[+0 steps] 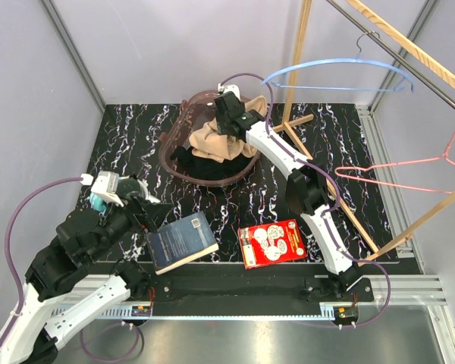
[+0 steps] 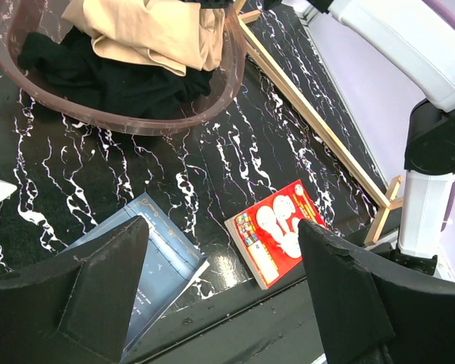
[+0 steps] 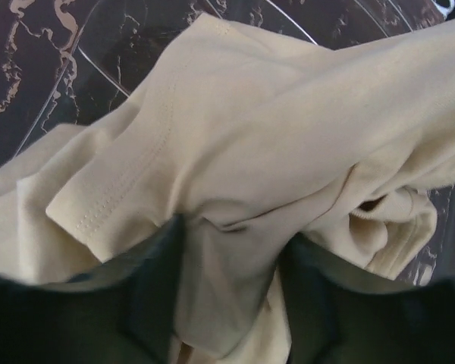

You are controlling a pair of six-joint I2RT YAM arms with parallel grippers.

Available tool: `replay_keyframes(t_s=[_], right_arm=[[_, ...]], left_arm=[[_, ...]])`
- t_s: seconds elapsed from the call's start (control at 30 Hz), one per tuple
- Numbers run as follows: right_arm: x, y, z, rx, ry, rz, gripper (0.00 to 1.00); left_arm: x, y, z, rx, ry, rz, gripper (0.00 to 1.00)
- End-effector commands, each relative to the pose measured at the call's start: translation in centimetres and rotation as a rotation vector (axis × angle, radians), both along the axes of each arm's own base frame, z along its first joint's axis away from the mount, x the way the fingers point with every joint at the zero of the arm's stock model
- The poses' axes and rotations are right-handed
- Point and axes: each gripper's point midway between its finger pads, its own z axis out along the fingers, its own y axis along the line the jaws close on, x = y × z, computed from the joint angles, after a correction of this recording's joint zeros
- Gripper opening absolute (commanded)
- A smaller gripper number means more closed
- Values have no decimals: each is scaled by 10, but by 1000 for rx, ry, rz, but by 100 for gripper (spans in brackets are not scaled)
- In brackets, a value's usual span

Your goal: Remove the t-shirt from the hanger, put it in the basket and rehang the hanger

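Marble table: basket holds beige t-shirt over black garment; right jaws open around t-shirt, left jaws wide, empty.

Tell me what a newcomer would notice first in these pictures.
First, the beige t-shirt heaped on dark clothes in the clear basket at the back of the table, with the right gripper opening around its fabric. Next, the bare blue hanger and pink hanger on the rail at the right. At the front, the left gripper stands open near a blue book and a red book.
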Motion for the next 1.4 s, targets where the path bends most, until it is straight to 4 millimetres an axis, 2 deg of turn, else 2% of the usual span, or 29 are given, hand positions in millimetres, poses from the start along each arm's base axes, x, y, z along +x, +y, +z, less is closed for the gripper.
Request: replay_keyframes(t_s=[0.0,0.03,0.1,0.17,0.3,0.43,0.47,0.5,0.53,0.57,0.6,0.63,0.67,0.7,0.73,0.77,0.8,0.87,0.9,0.97,1.03,1.07,1.1,1.17,1.23,1.27,1.3,1.33,1.37], right_arm=[[-36,0,71,-54,-59,9,69],[-47,3,75,-78,-56,14,77],[-65,0,97,-89,-66,17,80],[-83,7,110,-94,-75,34,89],[-128,12,139,-69,-71,77,91],[-169,19,148,-25,-33,139,91],[-178,18,133,-36,8,153,91],[-194,24,145,24,9,194,91],[-203,26,144,35,19,217,91],[-215,24,123,14,60,234,92],[-228,29,138,85,42,276,92],[-242,35,137,108,55,320,92],[-256,35,116,96,101,358,93],[-271,42,130,169,96,422,93],[-283,44,127,190,116,460,94],[-295,42,110,185,163,491,94],[-309,48,117,246,180,563,94],[-323,45,97,245,233,604,95],[-330,46,98,260,239,645,95],[-342,44,80,251,284,691,96],[-355,50,74,282,315,762,96],[-360,47,58,275,346,773,96],[-361,51,59,306,329,789,96],[-364,47,43,304,351,776,96],[-366,47,38,321,350,775,96],[-371,39,22,310,374,760,95],[-368,41,34,359,325,754,96],[-368,38,33,371,309,742,96],[-372,29,18,364,320,720,96]], left_arm=[[0,-5,8,-47,-21,-14,84],[0,-5,6,-45,-19,-14,84],[-2,-3,6,-58,-23,-11,84],[-4,-1,9,-76,-30,-7,84],[-8,1,13,-103,-39,-7,84],[-11,3,16,-134,-40,-4,84],[-12,3,17,-139,-40,-7,84],[-14,3,18,-146,-42,-9,84],[-14,3,18,-152,-42,-12,84],[-15,3,18,-155,-42,-13,84],[-15,2,16,-154,-36,-14,84],[-15,2,17,-160,-36,-15,84],[-15,2,16,-161,-34,-14,84],[-15,2,15,-161,-32,-12,84],[-15,2,14,-162,-29,-13,85],[-14,1,12,-158,-23,-13,85],[-15,1,13,-162,-24,-15,84],[-14,-1,11,-163,-18,-16,84],[-13,-1,11,-164,-17,-17,84],[-13,-3,9,-167,-9,-20,84],[-13,-4,9,-174,-9,-22,84],[-13,-4,9,-174,-9,-22,84],[-13,-5,9,-172,-7,-25,84],[-13,-5,9,-172,-9,-26,84],[-14,-5,9,-174,-7,-28,84],[-14,-5,9,-175,-6,-30,84],[-14,-6,7,-173,-2,-34,84],[-13,-8,5,-170,6,-34,84],[-13,-9,3,-169,11,-37,84]])
